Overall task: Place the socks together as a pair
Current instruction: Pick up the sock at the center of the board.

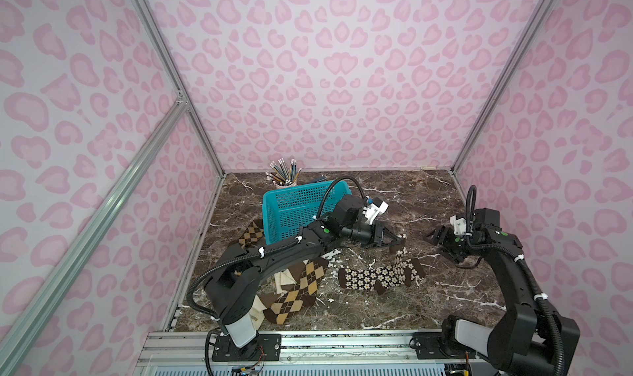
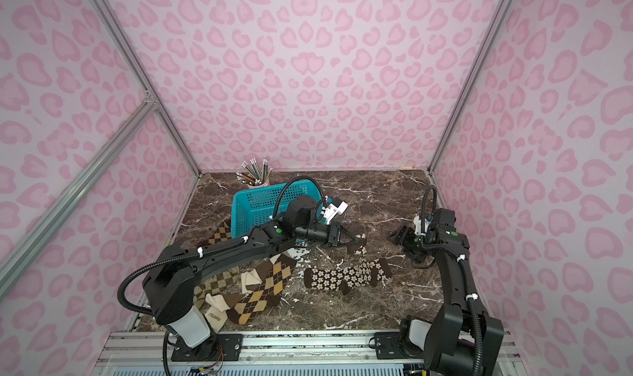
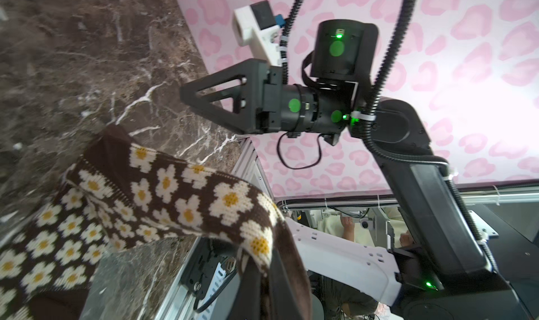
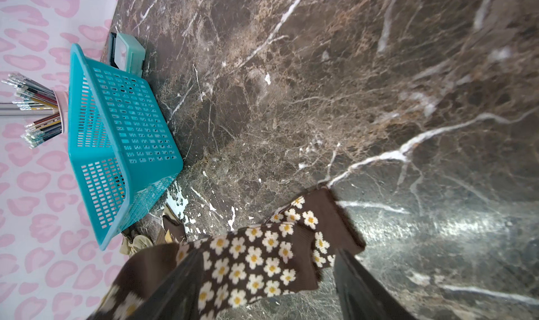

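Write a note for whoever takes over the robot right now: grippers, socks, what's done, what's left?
Left gripper: shut on the brown end of one flower sock, held up; its lower end drapes over the second flower sock.
Right gripper: open, empty, apart from the socks.
Done: no pair laid together yet.
Left: lay the flower socks side by side, then match the front argyle sock with the back argyle sock beside the basket. Cream sock and olive sock lie by the left arm's base.
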`<state>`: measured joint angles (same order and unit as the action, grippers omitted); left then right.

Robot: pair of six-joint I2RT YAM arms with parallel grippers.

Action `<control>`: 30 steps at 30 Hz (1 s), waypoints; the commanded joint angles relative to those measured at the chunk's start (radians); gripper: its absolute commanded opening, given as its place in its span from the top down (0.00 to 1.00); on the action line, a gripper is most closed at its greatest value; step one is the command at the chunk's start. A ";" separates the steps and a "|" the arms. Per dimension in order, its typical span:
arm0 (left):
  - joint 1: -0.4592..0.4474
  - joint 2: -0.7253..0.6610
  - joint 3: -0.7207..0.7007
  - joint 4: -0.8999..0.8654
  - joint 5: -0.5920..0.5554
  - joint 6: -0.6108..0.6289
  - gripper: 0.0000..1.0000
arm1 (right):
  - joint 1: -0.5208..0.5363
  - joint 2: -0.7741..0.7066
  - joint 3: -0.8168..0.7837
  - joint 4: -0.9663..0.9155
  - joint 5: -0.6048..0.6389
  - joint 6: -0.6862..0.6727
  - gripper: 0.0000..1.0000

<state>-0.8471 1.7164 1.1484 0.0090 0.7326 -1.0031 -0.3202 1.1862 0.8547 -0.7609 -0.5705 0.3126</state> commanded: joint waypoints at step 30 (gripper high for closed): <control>0.014 -0.034 0.371 -0.533 -0.333 0.614 0.94 | 0.226 0.012 -0.077 0.110 0.096 0.128 0.26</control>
<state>-0.8268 1.6588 1.4261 -0.4156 0.4728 -0.5583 -0.0872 1.1923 0.7414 -0.6827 -0.4671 0.4305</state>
